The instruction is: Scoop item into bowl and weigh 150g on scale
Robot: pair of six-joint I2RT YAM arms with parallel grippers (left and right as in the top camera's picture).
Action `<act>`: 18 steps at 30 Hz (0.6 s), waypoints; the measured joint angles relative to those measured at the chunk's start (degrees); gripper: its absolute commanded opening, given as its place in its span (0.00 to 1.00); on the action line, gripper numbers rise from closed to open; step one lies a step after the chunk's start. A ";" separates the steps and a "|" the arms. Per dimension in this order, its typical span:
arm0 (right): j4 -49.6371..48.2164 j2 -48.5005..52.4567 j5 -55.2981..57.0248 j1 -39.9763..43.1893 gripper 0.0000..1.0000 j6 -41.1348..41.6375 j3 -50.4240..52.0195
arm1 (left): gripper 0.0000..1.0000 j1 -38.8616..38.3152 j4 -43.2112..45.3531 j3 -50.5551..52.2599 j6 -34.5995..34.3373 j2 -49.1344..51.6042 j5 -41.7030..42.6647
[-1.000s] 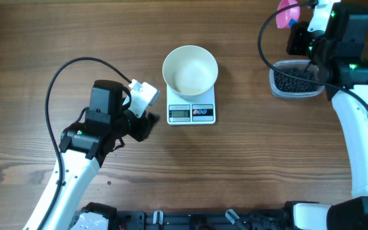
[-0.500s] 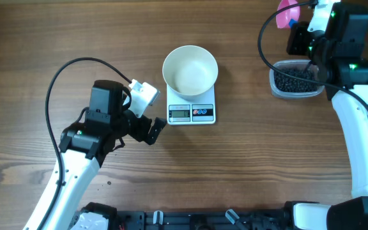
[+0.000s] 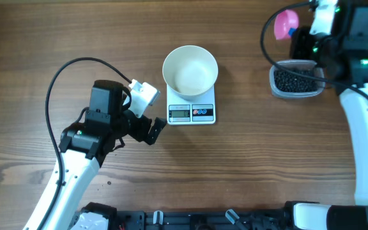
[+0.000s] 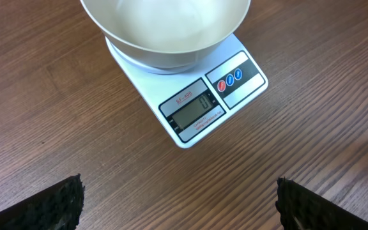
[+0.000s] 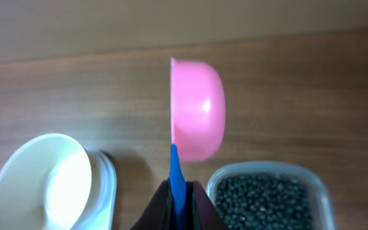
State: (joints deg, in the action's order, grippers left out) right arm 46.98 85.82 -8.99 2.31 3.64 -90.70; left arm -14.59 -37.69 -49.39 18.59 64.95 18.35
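My left gripper stands with its jaws spread wide and nothing between them, at the centre-left of the overhead view, just left of the scale and apart from it. In my left wrist view the two black fingertips sit at the bottom corners, and the scale's display and buttons lie above the gap between them. The white bowl sits on the scale, filling the top of that view, with no beads seen in it. My right gripper is pinched tight on the thin blue handle of a pink scoop, which stands on edge just above my fingertips. The black beads lie in the clear tub at the upper right of the overhead view, with the scoop just beyond the tub's upper-left corner.
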 measured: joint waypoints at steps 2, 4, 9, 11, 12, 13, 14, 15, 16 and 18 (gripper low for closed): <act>4.96 -0.02 -0.09 1.44 0.04 -0.31 -4.04 | 1.00 0.00 -0.02 0.00 0.00 0.00 0.00; 9.55 -0.02 -0.31 3.13 0.04 -0.55 -6.64 | 1.00 0.00 0.02 0.00 0.00 0.00 0.00; 23.63 0.15 -1.49 7.78 0.04 -1.22 -9.44 | 1.00 0.00 0.04 0.00 0.00 0.00 0.00; 27.85 0.72 -1.51 8.44 0.04 -1.38 -9.44 | 1.00 0.00 0.00 0.00 0.00 0.00 0.02; 29.31 1.18 -1.51 8.48 0.04 -1.38 -9.44 | 1.00 0.00 0.02 0.00 -0.02 0.00 0.00; 29.97 1.73 -1.64 8.46 0.04 -1.38 -9.44 | 1.00 0.00 0.00 0.00 0.00 0.00 0.02; 30.29 2.12 -1.73 8.46 0.04 -1.40 -9.44 | 1.00 0.00 0.02 0.00 0.00 0.00 0.02; 30.47 2.62 -1.79 8.46 0.04 -1.40 -9.42 | 1.00 0.00 0.00 0.00 0.00 0.00 0.00; 30.23 2.99 -1.81 8.46 0.04 -1.40 -9.42 | 1.00 0.00 0.00 0.00 0.00 0.00 0.02; 28.55 3.26 -1.25 8.46 0.04 -1.31 -9.01 | 1.00 0.00 0.02 0.00 0.00 0.00 0.02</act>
State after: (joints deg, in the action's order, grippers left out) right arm 75.53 89.08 -10.24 10.76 2.33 -99.70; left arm -14.59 -37.67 -49.39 18.59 64.95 18.37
